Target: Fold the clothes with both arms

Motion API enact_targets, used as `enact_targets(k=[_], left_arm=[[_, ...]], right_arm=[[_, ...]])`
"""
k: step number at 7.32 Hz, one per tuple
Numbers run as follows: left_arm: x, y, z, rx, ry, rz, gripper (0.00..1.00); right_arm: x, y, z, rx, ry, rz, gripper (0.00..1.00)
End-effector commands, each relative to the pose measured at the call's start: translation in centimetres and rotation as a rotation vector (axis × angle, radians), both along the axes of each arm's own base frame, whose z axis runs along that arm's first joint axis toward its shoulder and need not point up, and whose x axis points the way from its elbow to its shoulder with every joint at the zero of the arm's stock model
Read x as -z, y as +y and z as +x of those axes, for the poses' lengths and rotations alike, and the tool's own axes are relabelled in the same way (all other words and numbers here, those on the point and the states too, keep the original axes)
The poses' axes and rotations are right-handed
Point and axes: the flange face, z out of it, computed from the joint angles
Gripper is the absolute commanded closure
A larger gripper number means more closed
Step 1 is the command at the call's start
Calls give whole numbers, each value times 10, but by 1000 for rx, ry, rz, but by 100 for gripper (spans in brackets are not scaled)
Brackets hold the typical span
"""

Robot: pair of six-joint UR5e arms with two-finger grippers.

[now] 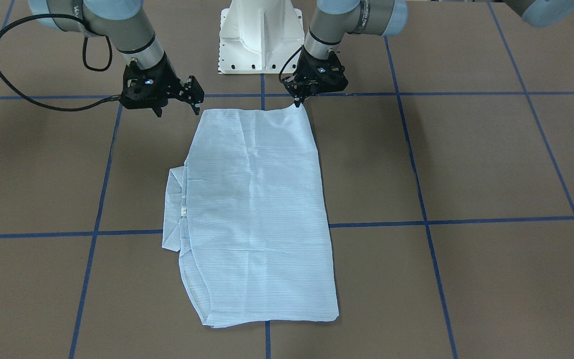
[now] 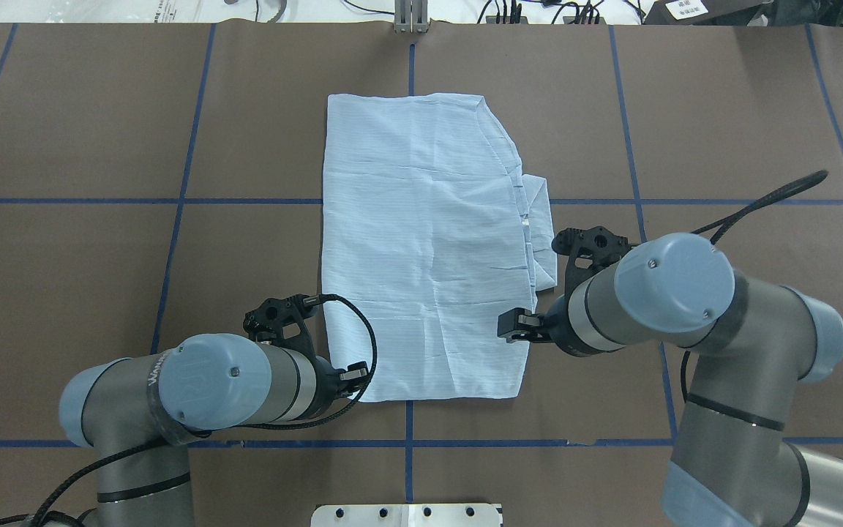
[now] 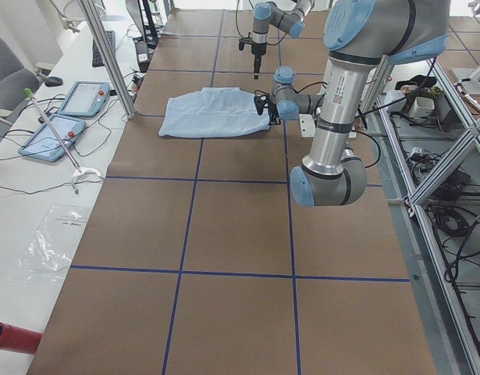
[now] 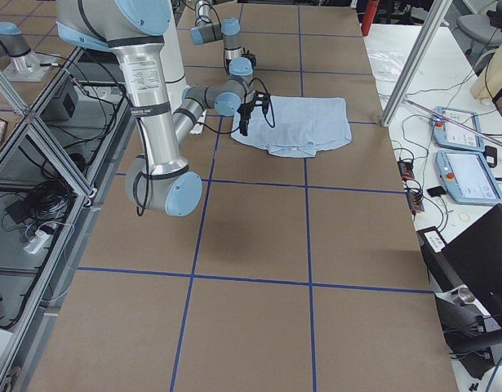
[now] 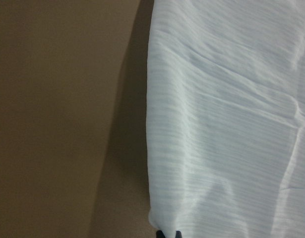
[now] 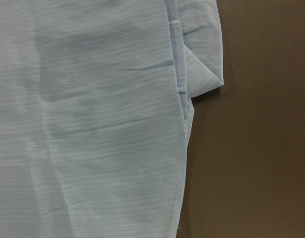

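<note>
While the folded pale-blue shirt [image 1: 257, 199] is being shown flat in the middle of the brown tabletop [image 1: 466, 159], its collar [image 1: 172, 209] turned toward the robot's right, its near corner on the robot's left is being pinched by the left tool [image 1: 297, 101], fingers pressed together on the cloth. The right tool [image 1: 178, 112] is being held just beside the other near corner, fingers apart, nothing gripped.

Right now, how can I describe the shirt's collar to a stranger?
On the brown table lies one folded pale-blue shirt. Its collar is the small flap jutting from the long edge on the robot's right; the other edges show no flap.
</note>
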Motion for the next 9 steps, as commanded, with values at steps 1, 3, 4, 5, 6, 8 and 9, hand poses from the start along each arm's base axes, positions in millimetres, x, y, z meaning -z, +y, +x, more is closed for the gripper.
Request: enact_targets(k=[1,3,4,5,6,8,9], left_arm=[[5,-2,-5,-2,13,-1,100],[9,-3,-10,-2,23,-1,100],[9,-3,-10,-2,23,-1,100],[8,-3,-10,-2,22,-2,100],[9,-4,-10,-1,23,-1,100],[8,-3,-10,-2,22,-2,100],[9,-3,-10,-2,23,-1,100]], right_arm=[[0,31,-27,-94,6,-123,0],[-11,48,-47,-174,31,-228,0],[-15,49,-55,-211,41,-265,0],[-13,44,-69,-257,40,-317,0],[-8,40,-85,-302,39,-366,0],[-6,33,-99,-343,42,-376,0],[-8,33,-100,-348,46,-381,0]])
